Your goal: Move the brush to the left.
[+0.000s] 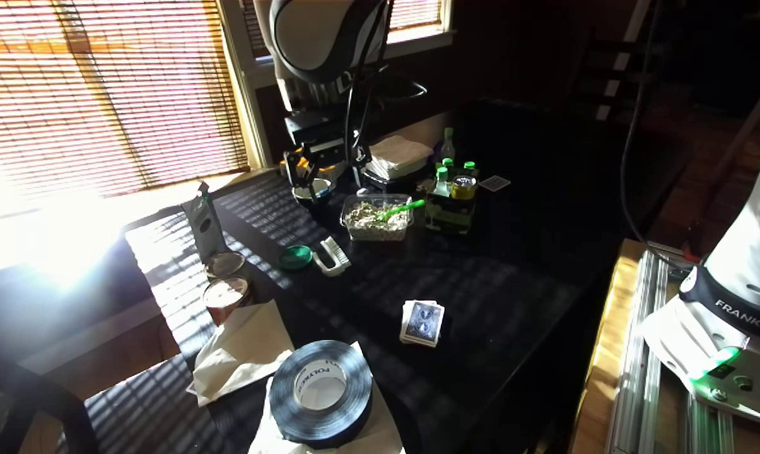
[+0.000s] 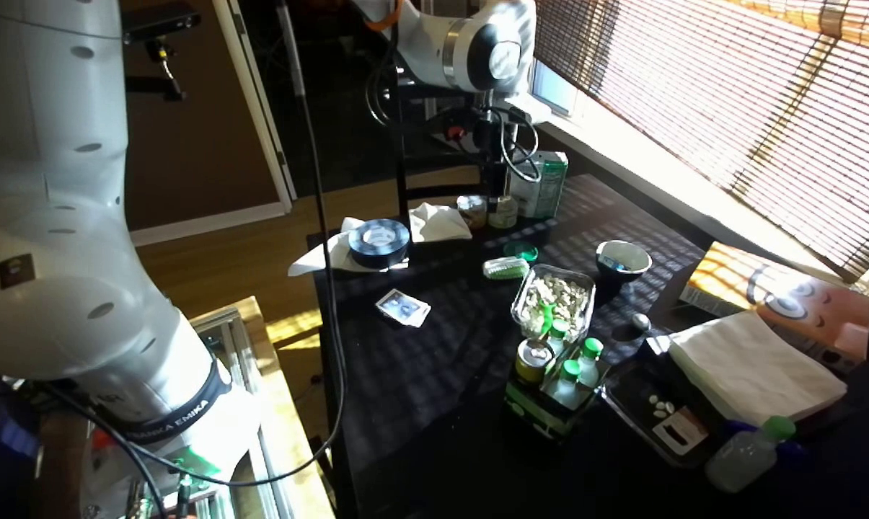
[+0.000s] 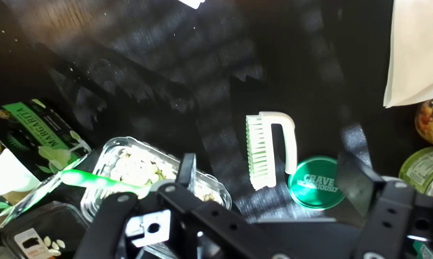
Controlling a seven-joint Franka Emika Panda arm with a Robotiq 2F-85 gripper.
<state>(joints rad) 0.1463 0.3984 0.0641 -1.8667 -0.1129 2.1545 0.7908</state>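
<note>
The brush [image 3: 268, 151] is white, with white-and-green bristles and a looped white handle. It lies on its side on the dark table. It also shows in both exterior views [image 1: 333, 257] [image 2: 505, 268]. A round green lid [image 3: 315, 182] lies against the handle's end. My gripper [image 3: 275, 171] is open and empty above the table. In the wrist view the brush appears between and beyond the two fingers. In an exterior view the gripper [image 1: 330, 180] hangs well above the table. In an exterior view its fingers [image 2: 497, 189] are too dark to make out clearly.
A clear tub of seeds [image 1: 377, 217] with a green spoon stands beside the brush. A bottle carrier [image 1: 449, 211], a bowl [image 2: 623, 259], cans [image 1: 227, 293], a carton [image 2: 542, 184], a tape roll [image 1: 321, 392], paper [image 1: 244, 350] and playing cards [image 1: 422, 323] are around.
</note>
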